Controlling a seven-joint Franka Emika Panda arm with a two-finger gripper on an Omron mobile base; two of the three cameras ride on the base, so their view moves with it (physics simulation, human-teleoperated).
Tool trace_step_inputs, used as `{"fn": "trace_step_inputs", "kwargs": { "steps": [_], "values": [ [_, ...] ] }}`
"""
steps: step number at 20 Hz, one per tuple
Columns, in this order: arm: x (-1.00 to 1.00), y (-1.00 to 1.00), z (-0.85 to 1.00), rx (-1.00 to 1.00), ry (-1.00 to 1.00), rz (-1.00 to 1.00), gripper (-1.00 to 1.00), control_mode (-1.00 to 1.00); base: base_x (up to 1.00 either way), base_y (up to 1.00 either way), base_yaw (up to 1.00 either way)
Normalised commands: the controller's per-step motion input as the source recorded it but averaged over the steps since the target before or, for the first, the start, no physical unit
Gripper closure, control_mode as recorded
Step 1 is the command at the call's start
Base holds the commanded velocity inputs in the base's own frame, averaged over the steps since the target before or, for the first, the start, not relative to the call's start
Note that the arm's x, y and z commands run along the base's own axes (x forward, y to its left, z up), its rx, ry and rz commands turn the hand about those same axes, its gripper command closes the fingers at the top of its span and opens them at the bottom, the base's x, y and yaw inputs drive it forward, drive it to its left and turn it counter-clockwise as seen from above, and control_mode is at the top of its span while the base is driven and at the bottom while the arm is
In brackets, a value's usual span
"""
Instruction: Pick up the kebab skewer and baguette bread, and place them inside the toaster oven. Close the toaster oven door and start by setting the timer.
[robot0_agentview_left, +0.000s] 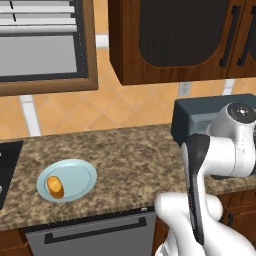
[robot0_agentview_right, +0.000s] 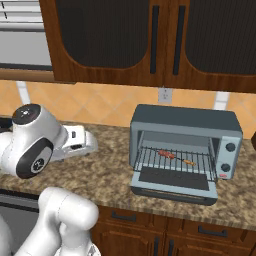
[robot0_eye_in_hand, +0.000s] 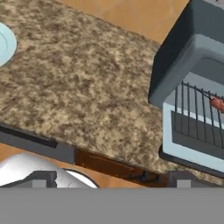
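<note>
Lying baguette bread well apart from hand

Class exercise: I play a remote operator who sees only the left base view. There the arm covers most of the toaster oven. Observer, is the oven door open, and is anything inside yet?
Observer: Yes. In the right base view the toaster oven door lies folded down flat in front of the toaster oven.
Operator: And inside?
Observer: The kebab skewer lies on the wire rack.
Operator: I see the baguette bread on the blue plate. Is any bread in the oven?
Observer: None that I can see; the rack carries just the skewer.
Operator: Where are the controls?
Observer: Two round knobs sit on the oven's right front panel.
</note>
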Motion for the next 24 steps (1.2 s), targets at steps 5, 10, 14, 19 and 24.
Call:
{"fn": "trace_step_inputs", "kwargs": {
  "steps": [5,10,14,19,24],
  "values": [
    [-0.02,1.0,-0.12,0.16,-0.02,-0.21,-1.0,-1.0,0.0,0.0,0.0],
    [0.0,1.0,-0.25,0.15,0.0,-0.08,-1.0,-1.0,0.0,0.0,0.0],
    [0.0,1.0,-0.32,0.17,0.0,-0.04,-1.0,-1.0,0.0,0.0,0.0],
    [0.01,1.0,-0.42,0.1,0.05,0.0,-1.0,-1.0,0.0,0.0,0.0],
    [0.24,1.0,-0.16,0.03,0.17,0.17,-1.0,-1.0,0.0,0.0,0.0]
  ]
}}
